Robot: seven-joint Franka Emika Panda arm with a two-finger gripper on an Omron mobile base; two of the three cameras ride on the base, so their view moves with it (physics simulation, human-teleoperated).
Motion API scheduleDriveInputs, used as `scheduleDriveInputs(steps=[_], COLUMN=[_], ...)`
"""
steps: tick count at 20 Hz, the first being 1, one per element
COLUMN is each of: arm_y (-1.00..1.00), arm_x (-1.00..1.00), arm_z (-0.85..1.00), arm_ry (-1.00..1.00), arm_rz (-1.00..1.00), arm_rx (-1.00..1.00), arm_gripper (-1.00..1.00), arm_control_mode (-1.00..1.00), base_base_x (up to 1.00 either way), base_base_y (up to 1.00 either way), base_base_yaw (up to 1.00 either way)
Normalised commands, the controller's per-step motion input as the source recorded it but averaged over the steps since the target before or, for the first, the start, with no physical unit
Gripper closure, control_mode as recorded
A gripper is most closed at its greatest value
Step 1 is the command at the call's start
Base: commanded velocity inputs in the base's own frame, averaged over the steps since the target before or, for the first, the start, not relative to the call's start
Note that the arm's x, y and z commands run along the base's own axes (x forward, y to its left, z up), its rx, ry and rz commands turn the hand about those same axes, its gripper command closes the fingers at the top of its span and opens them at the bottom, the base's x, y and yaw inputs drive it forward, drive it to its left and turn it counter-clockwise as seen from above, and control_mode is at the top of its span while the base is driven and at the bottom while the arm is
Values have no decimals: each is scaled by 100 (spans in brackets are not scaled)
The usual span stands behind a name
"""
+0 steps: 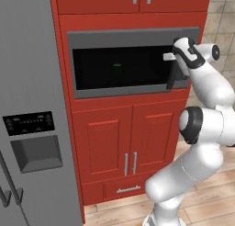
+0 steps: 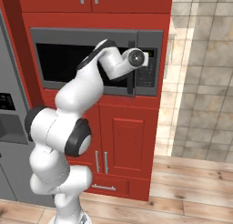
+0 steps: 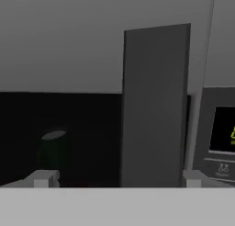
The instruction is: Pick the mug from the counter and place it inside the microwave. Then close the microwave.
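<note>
The microwave (image 1: 119, 36) is built into the red cabinetry, and its dark glass door (image 1: 117, 66) lies flush with the front. My gripper (image 1: 169, 56) is open at the door's right side, by the black handle (image 1: 172, 78). In the hand view the gripper (image 3: 117, 181) faces the door closely, one fingertip on each side of the broad upright handle (image 3: 156, 105). The mug (image 3: 54, 149) shows dimly as a dark green cylinder with a pale rim behind the glass at lower left. The button panel with its display (image 3: 225, 128) is at the right. The counter is out of view.
A tall grey fridge (image 1: 27, 105) stands directly left of the microwave. Red cabinet doors (image 1: 124, 138) and a drawer sit below it, and more doors above. A tiled wall (image 2: 205, 82) and wood floor (image 2: 191, 186) lie to the right.
</note>
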Motion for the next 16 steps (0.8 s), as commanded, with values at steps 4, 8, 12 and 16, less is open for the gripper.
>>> scheduleDriveInputs(steps=[4, 8, 12, 16], arm_y=[0, 1, 15, 24], arm_x=[41, 47, 28, 3], arm_z=[2, 0, 0, 0], arm_ry=[5, 4, 1, 0], arm_rz=[5, 1, 0, 0], arm_rx=[0, 0, 0, 0], arm_gripper=[-100, -100, -100, -100], arm_control_mode=[-100, -100, -100, -100], base_base_x=[0, 0, 0, 0], base_base_y=[0, 0, 0, 0], base_base_yaw=[0, 0, 0, 0])
